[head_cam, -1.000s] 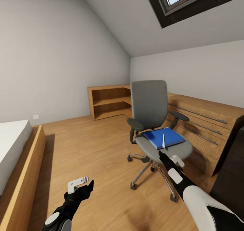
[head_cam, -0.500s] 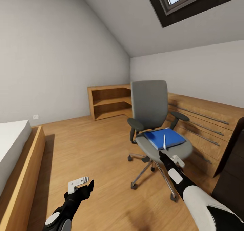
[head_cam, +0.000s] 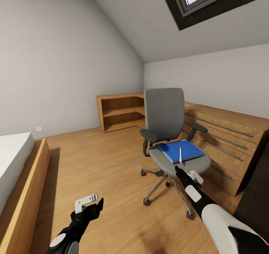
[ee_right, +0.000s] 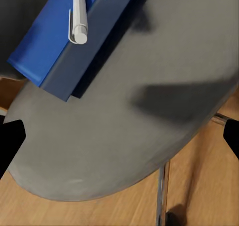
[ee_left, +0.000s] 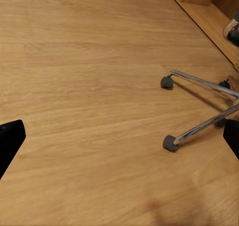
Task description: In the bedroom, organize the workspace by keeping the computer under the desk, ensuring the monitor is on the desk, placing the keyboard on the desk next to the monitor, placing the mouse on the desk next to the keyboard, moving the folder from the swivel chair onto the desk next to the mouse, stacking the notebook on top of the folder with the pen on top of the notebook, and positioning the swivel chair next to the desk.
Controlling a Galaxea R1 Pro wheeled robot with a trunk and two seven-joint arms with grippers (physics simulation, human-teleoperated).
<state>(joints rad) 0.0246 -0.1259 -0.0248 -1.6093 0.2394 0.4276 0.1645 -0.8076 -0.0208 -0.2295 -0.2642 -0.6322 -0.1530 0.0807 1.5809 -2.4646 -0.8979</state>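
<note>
I'm facing the chair (head_cam: 170, 134), which stands on the wood floor (head_cam: 104, 164) with its back toward the far wall and its seat turned my way. The folder (head_cam: 181, 151) lies flat on the seat, toward the side nearest the long wooden drawers (head_cam: 224, 142). The pen (head_cam: 180, 154) lies on the folder with one end at the near edge, right over the tip of my right fingers (head_cam: 178, 169). From my right wrist I see the pen (ee_right: 78, 14) lying along the folder (ee_right: 59, 42), its clip end toward me, and the grey seat (ee_right: 149, 126) spreading below. My two right fingertips (ee_right: 10, 139) sit at the far edges of that view, spread wide, gripping nothing, apart from the seat.

My left fingers (head_cam: 90, 205) hang low over bare floor, well apart from the chair. From the left wrist, both dark tips (ee_left: 9, 141) show at the picture's edges, spread wide, with floorboards (ee_left: 89, 86) between them and two metal chair legs (ee_left: 199, 106) on casters near one side.

A low wooden shelf unit (head_cam: 121, 112) fills the far corner behind the chair. The bed (head_cam: 15, 160) in its wooden frame runs along my left side. A skylight (head_cam: 209, 0) sits in the sloped ceiling. A dark unit (head_cam: 257, 183) shows at my far right.
</note>
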